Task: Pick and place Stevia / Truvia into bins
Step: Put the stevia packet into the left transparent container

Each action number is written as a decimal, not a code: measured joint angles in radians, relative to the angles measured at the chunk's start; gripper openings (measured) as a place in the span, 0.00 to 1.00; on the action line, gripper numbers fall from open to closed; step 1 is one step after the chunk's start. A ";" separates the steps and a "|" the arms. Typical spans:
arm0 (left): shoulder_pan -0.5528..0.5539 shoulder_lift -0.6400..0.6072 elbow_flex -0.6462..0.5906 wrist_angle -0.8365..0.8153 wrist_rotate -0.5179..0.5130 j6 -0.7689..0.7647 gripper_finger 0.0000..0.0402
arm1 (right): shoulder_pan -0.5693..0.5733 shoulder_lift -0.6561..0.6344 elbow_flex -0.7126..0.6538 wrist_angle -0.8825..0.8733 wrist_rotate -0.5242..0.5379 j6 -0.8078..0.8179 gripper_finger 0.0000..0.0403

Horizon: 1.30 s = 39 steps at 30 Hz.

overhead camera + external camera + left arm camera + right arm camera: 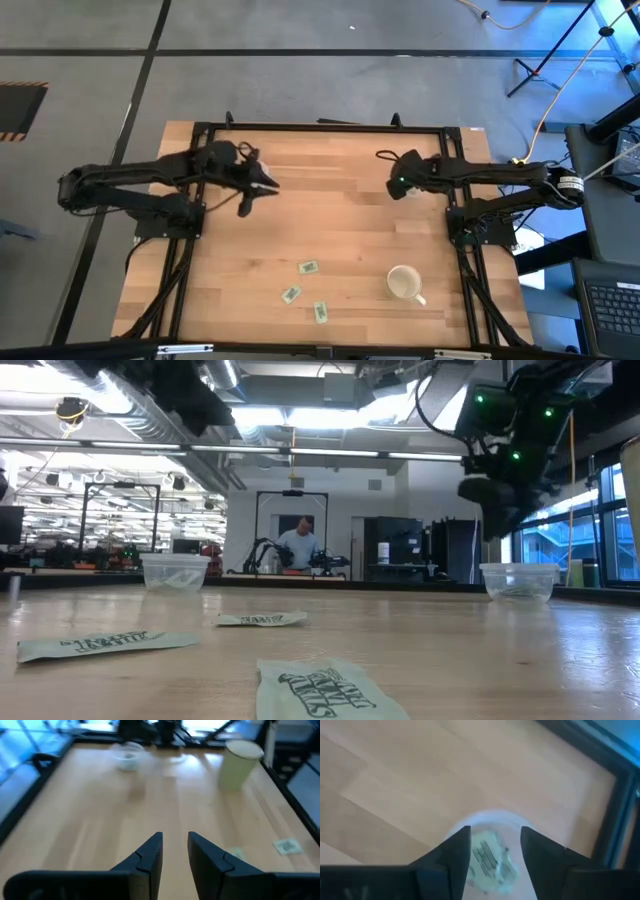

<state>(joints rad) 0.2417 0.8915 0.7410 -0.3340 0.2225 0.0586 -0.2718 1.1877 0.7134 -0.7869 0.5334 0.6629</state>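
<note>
Nearest me on the counter [350, 215] lie three Stevia packets [308, 267], flat and well apart from each other, with a white mug [403, 283] just beside them. Farther back, the left hand [245, 203] hangs above the counter, its fingers parted and empty; I'd bring it down level over one packet and pinch across the short side. At the far side the right hand [492, 851] hovers open over a clear bin [492, 822]. Its wrist view shows packets already inside; the low view alone shows a second bin [175, 572].
</note>
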 joint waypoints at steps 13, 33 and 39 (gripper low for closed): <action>-0.345 0.434 0.022 0.323 -0.007 0.168 0.22 | 0.000 0.000 0.013 0.095 -0.001 -0.092 0.44; -0.431 0.754 0.038 0.591 -0.019 0.165 0.37 | 0.001 0.000 0.014 0.098 -0.003 -0.119 0.44; -0.430 0.779 0.040 0.638 -0.019 0.143 0.40 | 0.001 0.000 0.014 0.099 -0.003 -0.118 0.44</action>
<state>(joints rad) -0.1879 1.6705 0.7806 0.3044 0.2040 0.2012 -0.2710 1.1877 0.7269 -0.6876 0.5308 0.5453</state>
